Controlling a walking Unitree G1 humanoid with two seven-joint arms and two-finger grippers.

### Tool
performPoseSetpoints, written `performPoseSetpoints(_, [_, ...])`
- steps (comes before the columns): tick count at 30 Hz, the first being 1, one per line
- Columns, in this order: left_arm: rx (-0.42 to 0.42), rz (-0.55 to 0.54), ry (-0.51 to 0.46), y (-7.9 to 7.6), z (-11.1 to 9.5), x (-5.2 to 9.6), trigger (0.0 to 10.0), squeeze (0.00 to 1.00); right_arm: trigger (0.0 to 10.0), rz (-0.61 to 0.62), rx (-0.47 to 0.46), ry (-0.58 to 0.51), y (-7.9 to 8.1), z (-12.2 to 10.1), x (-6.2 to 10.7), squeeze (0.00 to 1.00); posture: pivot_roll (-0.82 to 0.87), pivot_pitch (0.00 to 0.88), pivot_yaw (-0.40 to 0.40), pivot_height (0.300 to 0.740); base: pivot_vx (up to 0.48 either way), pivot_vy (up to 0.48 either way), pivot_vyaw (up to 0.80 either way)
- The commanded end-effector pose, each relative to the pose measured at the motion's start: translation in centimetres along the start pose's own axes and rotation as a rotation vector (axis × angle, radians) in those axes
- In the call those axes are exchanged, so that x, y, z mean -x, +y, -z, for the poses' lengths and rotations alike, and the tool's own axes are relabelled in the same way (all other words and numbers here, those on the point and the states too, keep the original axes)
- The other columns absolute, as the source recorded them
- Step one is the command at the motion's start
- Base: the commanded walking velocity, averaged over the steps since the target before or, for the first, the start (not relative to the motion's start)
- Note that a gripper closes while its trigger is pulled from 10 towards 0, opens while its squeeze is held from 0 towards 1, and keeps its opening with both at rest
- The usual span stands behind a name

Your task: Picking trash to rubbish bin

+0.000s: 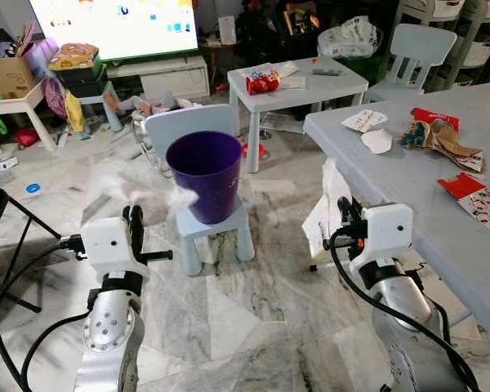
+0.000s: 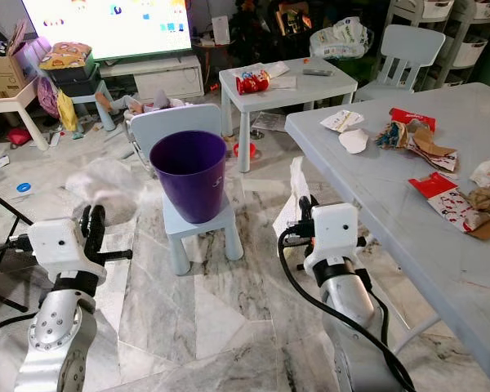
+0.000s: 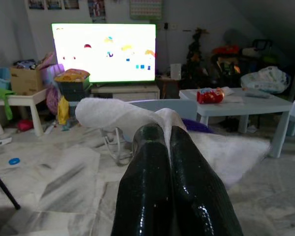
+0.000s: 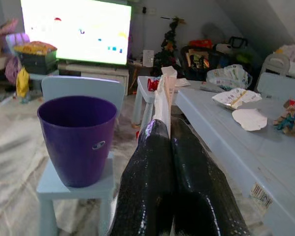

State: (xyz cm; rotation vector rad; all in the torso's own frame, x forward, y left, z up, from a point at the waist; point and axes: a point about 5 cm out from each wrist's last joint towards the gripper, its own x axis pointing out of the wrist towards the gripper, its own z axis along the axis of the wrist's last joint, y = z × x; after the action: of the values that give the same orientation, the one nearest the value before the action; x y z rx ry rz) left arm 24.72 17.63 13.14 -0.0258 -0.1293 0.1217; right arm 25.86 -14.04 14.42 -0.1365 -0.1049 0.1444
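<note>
You are carrying trash in both hands: the left hand (image 1: pixel 135 219) is pinching a white tissue (image 3: pixel 118 114) left of the bin (image 1: pixel 205 175), the right hand (image 1: pixel 349 214) clamping a paper wrapper (image 1: pixel 322 211) right of it. Be lifting each above the rim before releasing.

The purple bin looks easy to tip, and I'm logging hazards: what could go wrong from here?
The purple bin stands on a small chair; a nudge could topple it. The right gripper pinches a thin wrapper and the left gripper a limp white tissue; either could slip or miss.
</note>
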Motion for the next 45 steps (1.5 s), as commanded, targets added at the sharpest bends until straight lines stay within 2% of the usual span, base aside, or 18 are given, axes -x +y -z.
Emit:
performPoseSetpoints(1, [-0.008,0.004,-0.009,-0.1,-0.38,-0.05,0.0,0.0,10.0,-0.032,0.005,-0.02,0.37,-0.58,0.11,0.0,0.06,0.0,0.014,0.74,0.0,0.0,0.8])
performPoseSetpoints(3, [-0.033,0.008,-0.013,-0.15,-0.46,-0.11,0.0,0.0,10.0,-0.041,-0.004,-0.02,0.41,-0.61,0.09,0.0,0.06,0.0,0.013,0.74,0.0,0.0,0.8])
performPoseSetpoints(5, [-0.014,0.005,0.0,-0.14,-0.28,-0.13,2.7,0.0,10.0,-0.041,-0.003,-0.022,0.4,-0.7,-0.05,0.0,0.06,0.0,0.014,0.74,0.0,0.0,0.8])
performPoseSetpoints(7, [-0.01,0.005,0.003,-0.14,-0.24,-0.14,2.7,0.0,10.0,-0.041,-0.007,-0.022,0.4,-0.71,-0.08,0.0,0.06,0.0,0.014,0.74,0.0,0.0,0.8])
performPoseSetpoints(8, [-0.009,0.007,0.003,-0.2,-0.25,-0.16,3.6,0.0,10.0,-0.041,-0.007,-0.021,0.38,-0.72,-0.09,0.0,0.05,0.0,0.013,0.74,0.0,0.0,0.8])
performPoseSetpoints(9, [-0.009,0.007,0.003,-0.2,-0.25,-0.16,3.6,0.0,10.0,-0.041,-0.007,-0.021,0.38,-0.72,-0.09,0.0,0.05,0.0,0.013,0.74,0.0,0.0,0.8])
performPoseSetpoints(10, [-0.007,0.009,0.004,-0.27,-0.27,-0.21,4.3,0.0,10.0,-0.042,-0.008,-0.019,0.37,-0.7,-0.11,0.0,0.05,0.0,0.013,0.74,0.0,0.0,0.8])
performPoseSetpoints(14, [-0.012,0.007,0.002,-0.44,-0.46,-0.55,3.8,0.0,10.0,-0.04,-0.018,-0.026,0.32,-0.77,-0.15,0.0,0.06,0.003,0.009,0.74,0.0,0.0,0.8])
performPoseSetpoints(15, [-0.01,0.007,0.002,-0.43,-0.49,-0.58,3.0,0.0,10.0,-0.038,-0.026,-0.026,0.31,-0.77,-0.18,0.0,0.06,0.005,0.007,0.74,0.0,0.0,0.0])
performPoseSetpoints(16, [-0.009,0.008,0.002,-0.43,-0.51,-0.59,3.0,0.0,10.0,-0.036,-0.032,-0.026,0.3,-0.77,-0.2,0.0,0.06,0.005,0.007,0.74,0.0,0.0,0.0])
performPoseSetpoints(17, [-0.009,0.008,0.001,-0.42,-0.54,-0.59,1.8,0.0,10.0,-0.037,-0.043,-0.028,0.33,-0.78,-0.23,0.0,0.06,0.006,0.006,0.74,0.0,0.0,0.0])
performPoseSetpoints(18, [-0.009,0.008,0.001,-0.41,-0.56,-0.59,1.8,0.0,10.0,-0.037,-0.051,-0.029,0.35,-0.79,-0.24,0.0,0.06,0.006,0.006,0.74,0.0,0.0,0.0])
performPoseSetpoints(19, [-0.007,0.007,0.002,-0.37,-0.58,-0.61,0.4,0.0,10.0,-0.04,-0.055,-0.031,0.41,-0.81,-0.27,0.0,0.06,0.008,0.004,0.74,0.0,0.0,0.0])
performPoseSetpoints(21, [-0.005,0.007,0.003,-0.35,-0.59,-0.62,0.4,0.0,10.0,-0.041,-0.054,-0.03,0.44,-0.83,-0.29,0.0,0.06,0.008,0.004,0.74,0.0,0.0,0.0])
performPoseSetpoints(22, [-0.003,0.005,0.004,-0.29,-0.58,-0.62,0.0,0.0,10.0,-0.043,-0.053,-0.03,0.49,-0.84,-0.29,0.0,0.06,0.008,0.003,0.74,0.0,0.0,0.0])
performPoseSetpoints(28, [0.005,-0.001,0.011,-0.06,-0.57,-0.72,0.0,0.0,10.0,-0.046,-0.055,-0.033,0.57,-0.94,-0.29,0.0,0.06,0.013,0.004,0.74,0.176,0.0,0.0])
performPoseSetpoints(45, [0.015,0.007,0.023,-0.23,-0.34,-0.95,0.0,0.0,10.0,-0.043,-0.052,-0.04,0.27,-1.06,-0.25,0.0,0.05,0.009,0.001,0.74,0.419,0.0,0.0])
